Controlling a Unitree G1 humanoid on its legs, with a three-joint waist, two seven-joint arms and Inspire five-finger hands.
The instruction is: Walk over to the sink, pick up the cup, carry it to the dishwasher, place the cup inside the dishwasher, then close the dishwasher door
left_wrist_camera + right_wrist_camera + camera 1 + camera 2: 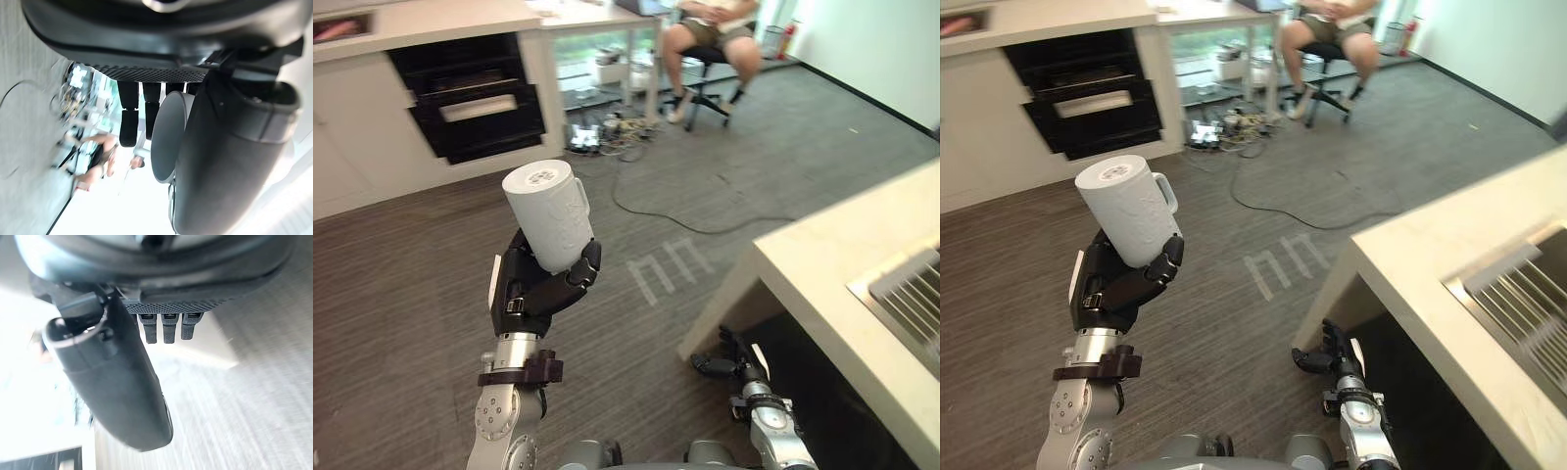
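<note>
Left hand (pixel 543 286): curled round the white cup (pixel 548 211), base uppermost, raised above the grey floor (pixel 411 294).
Right hand (pixel 726 364): hung low beside the pale counter (pixel 813 259), fingers relaxed, gripping nothing.
Counter: sink (pixel 906 289) set in at the right edge.
Between: tape marks (pixel 666 266) and a loose cable (pixel 705 220) across the floor.
Ahead: dark dishwasher (pixel 470 98), open in the far cabinets.
Beyond: person (pixel 710 29) seated on a chair.
Left wrist view: caught the cup's rim between thumb and fingers (pixel 128 122).
</note>
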